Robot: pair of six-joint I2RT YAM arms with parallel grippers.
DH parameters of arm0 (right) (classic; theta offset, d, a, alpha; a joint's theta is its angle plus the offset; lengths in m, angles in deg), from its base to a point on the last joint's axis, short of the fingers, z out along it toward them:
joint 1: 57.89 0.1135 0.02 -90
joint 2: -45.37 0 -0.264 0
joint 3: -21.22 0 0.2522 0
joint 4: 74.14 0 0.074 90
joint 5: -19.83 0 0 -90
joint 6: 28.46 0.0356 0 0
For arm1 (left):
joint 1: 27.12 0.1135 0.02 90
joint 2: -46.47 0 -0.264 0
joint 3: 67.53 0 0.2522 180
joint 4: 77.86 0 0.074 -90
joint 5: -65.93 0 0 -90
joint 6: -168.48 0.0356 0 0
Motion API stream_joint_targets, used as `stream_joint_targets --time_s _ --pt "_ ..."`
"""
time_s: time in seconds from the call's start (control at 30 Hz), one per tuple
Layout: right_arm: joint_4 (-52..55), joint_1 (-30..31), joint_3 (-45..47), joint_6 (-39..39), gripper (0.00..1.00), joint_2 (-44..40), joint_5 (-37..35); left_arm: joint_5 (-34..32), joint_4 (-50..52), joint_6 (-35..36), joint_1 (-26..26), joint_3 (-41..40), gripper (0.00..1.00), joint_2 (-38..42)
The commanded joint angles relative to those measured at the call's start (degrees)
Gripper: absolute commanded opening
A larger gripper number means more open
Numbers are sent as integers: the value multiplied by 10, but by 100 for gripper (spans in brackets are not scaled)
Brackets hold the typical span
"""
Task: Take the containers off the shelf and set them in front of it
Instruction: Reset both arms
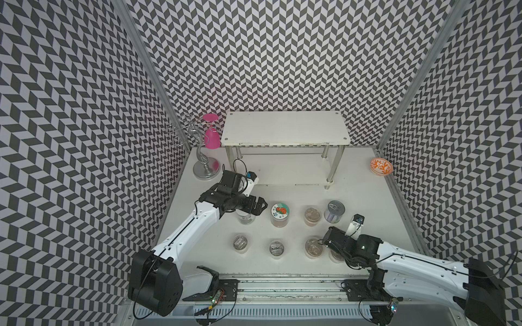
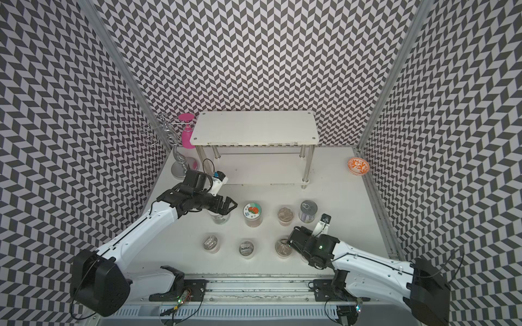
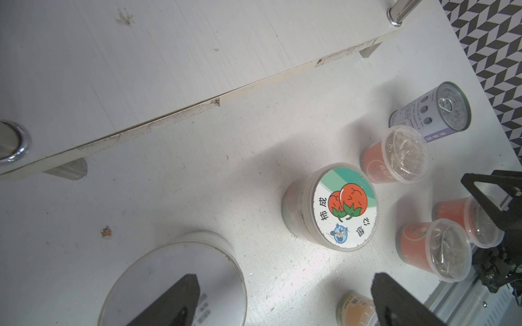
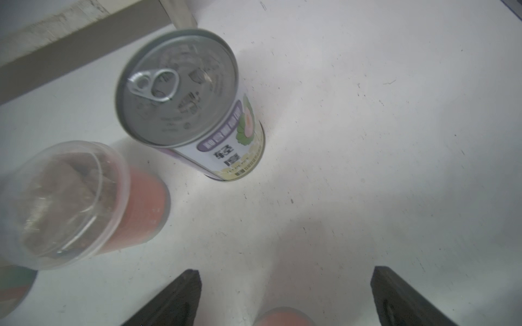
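Here the left fingers point(image 3: 175, 299) stand spread wide with nothing between them. In the left wrist view one of them overlaps the white lid of a clear jar point(image 3: 158, 268) at the lower left; whether it touches the lid I cannot tell. The right fingers point(image 4: 395, 299) are likewise wide apart and grip nothing. An orange-sided cup point(image 4: 282, 317) shows between them at the bottom edge of the right wrist view, apart from both.

Beyond them a tin can point(image 4: 180, 93) stands upright in the upper middle, with a second cup point(image 4: 70, 203) at the left edge.

In both top views all the containers stand on the table point(image 1: 367, 197) in two rows, lower middle of the frame, in front of the shelf point(image 1: 285, 127). The far row holds the clear jar under the left arm, a fruit-lidded jar point(image 1: 279, 214), a cup and the can. The near row is four cups, the rightmost mostly hidden under the right arm. A pink goblet point(image 1: 211, 138) hangs upside down from a rack left of the shelf and a patterned bowl point(image 1: 381, 166) stands to its right.
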Motion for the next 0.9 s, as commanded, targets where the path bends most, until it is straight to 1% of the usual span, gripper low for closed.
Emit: stream_joint_targets --time_s 0.0,0.03,0.07,0.13,0.2,0.23,0.3,0.33,0.37,0.4,0.47,0.5,0.57,0.6,0.67,0.73,0.8,0.83,0.87 --pt "16 0 -28 0 100 -5 -82 -16 3 -3 4 11 100 6" --pt "8 -7 -35 -14 100 -7 -95 -24 3 -4 6 14 100 10" --pt "-22 -22 -44 -60 100 -11 -106 -32 3 -7 11 17 100 16" --pt "-126 -69 -56 -208 100 -25 -94 -45 0 -14 33 15 100 35" --pt "-238 -141 -53 -347 100 -43 -58 -52 -26 -32 69 -7 100 65" --pt "-278 -175 -47 -393 99 -52 -39 -51 -50 -46 93 -28 100 80" --pt "-380 -266 -27 -509 100 -72 27 -57 -113 -91 150 -79 100 118" --pt "-423 -299 -14 -553 99 -78 63 -65 -142 -112 170 -102 100 133" --pt "-470 -344 0 -592 100 -82 105 -84 -175 -138 190 -129 100 152" --pt "-510 -382 17 -616 100 -82 134 -113 -217 -158 202 -159 100 172" --pt "-591 -450 44 -647 99 -66 195 -170 -270 -178 215 -198 100 186" --pt "-633 -478 58 -658 100 -49 222 -211 -286 -178 217 -208 100 178" --pt "-706 -520 73 -672 100 -10 242 -297 -329 -172 217 -227 100 146" --pt "-741 -538 78 -681 99 10 250 -325 -362 -153 217 -235 100 126" --pt "-805 -563 86 -697 99 49 268 -386 -430 -145 218 -255 100 88" --pt "-866 -581 94 -711 100 92 291 -413 -506 -114 217 -264 100 42" --pt "-942 -597 107 -697 100 138 305 -449 -604 -81 217 -285 100 -3" --pt "-965 -605 110 -693 100 156 315 -454 -650 -68 218 -299 100 -18" --pt "-985 -607 112 -694 100 172 317 -442 -693 -51 218 -310 100 -32"
